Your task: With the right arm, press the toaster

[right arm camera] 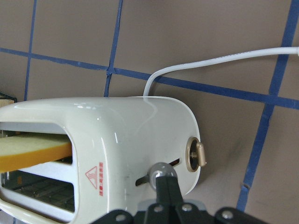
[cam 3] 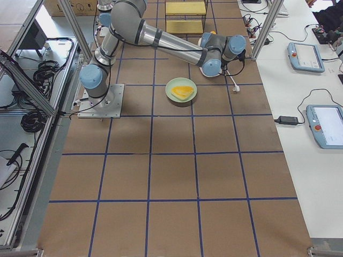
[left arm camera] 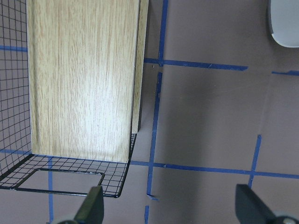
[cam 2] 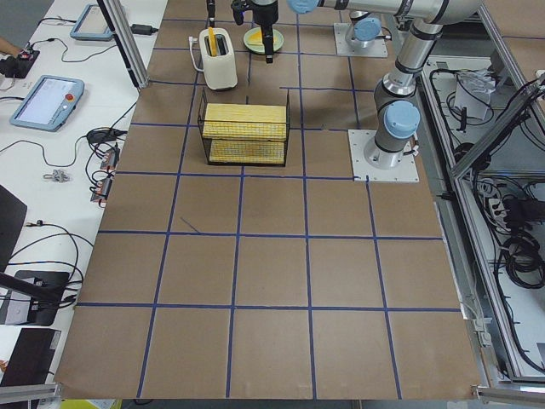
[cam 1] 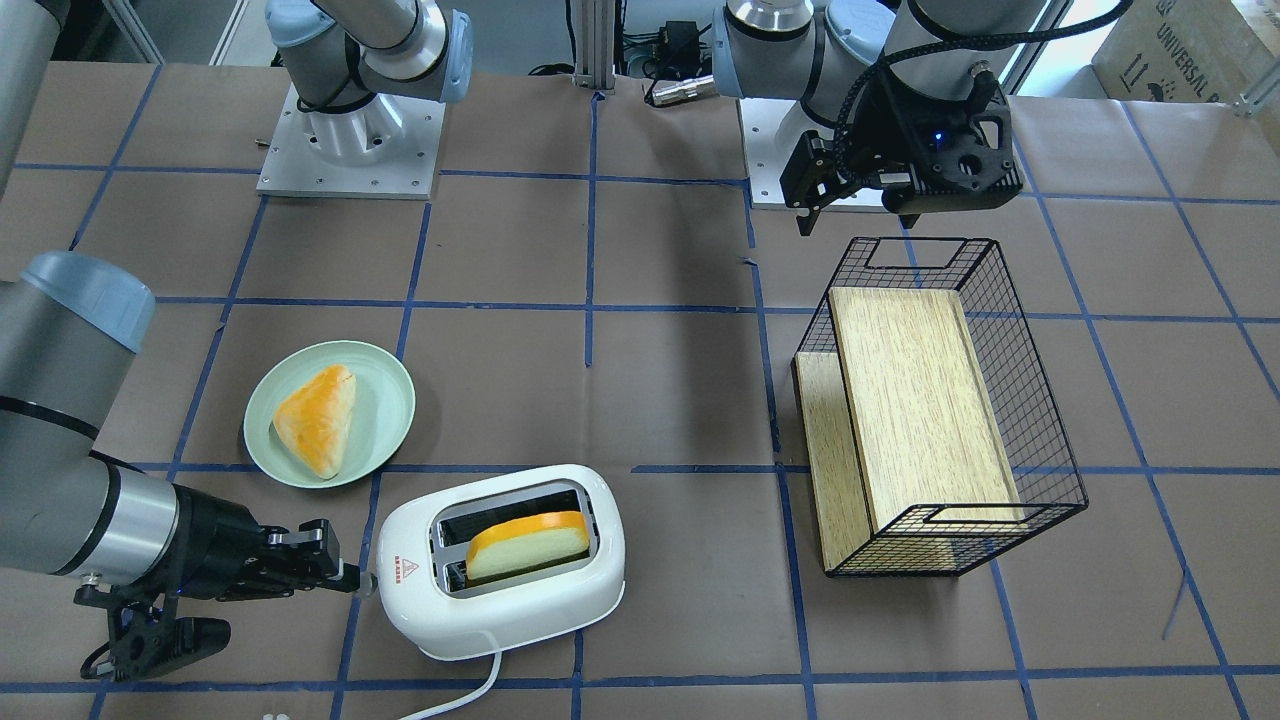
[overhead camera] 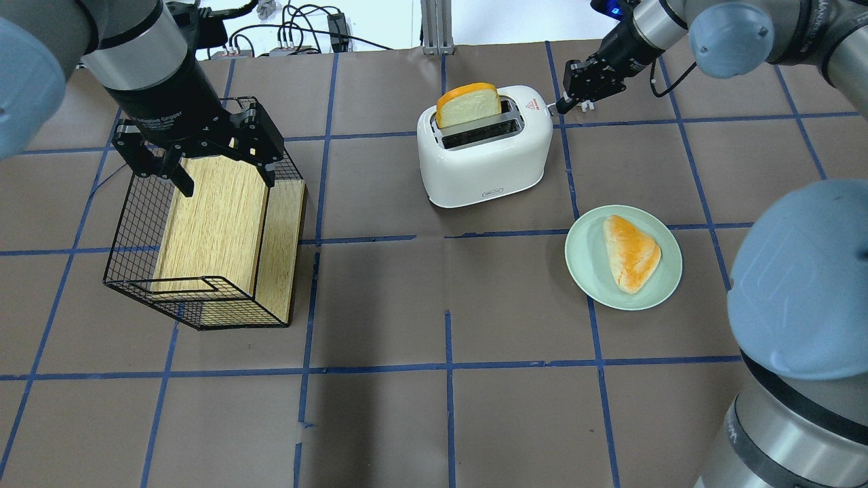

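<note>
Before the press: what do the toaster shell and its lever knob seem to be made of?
The toaster is likely glossy white moulded plastic, judging by its soft highlights and rounded corners. The lever knob seems to be translucent plastic, greyish and see-through, though the right end effector partly hides it.

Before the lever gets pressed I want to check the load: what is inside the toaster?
In the toaster, one orange-crusted bread slice stands in the slot farther from the robot, top poking out. The nearer slot shows only wire guides. The slice's lower part is hidden inside.
</note>
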Available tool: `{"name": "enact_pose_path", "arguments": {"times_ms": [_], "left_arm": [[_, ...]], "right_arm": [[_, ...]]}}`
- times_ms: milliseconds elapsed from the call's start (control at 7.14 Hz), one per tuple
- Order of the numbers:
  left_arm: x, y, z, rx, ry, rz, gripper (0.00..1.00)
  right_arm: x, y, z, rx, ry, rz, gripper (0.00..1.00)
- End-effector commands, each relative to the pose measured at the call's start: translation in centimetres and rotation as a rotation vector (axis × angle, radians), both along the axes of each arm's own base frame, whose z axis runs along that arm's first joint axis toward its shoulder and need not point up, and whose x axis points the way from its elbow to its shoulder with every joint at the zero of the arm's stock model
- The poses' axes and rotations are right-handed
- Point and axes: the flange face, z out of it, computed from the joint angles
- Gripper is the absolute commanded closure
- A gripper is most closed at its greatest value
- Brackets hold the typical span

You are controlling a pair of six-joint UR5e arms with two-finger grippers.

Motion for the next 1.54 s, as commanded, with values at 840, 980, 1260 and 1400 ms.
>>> {"name": "enact_pose_path", "arguments": {"times_ms": [840, 980, 1260, 1400], "left_arm": [[0.0, 0.0, 0.0, -0.001, 0.000, 0.000, 0.00], [0.0, 0.0, 0.0, -0.001, 0.000, 0.000, 0.00], [0.0, 0.0, 0.0, 0.001, 0.000, 0.000, 0.00], [0.0, 0.0, 0.0, -0.001, 0.000, 0.000, 0.00]], "right_arm": [[-0.4, -2.1, -5.1, -0.032, 0.005, 0.004, 0.97], [-0.4, -2.2, -5.4, -0.032, 0.005, 0.005, 0.97], [-0.5, -2.3, -4.8, -0.042, 0.012, -0.001, 0.96], [-1.0, -2.8, -2.0, -0.091, 0.085, -0.011, 0.74]]}}
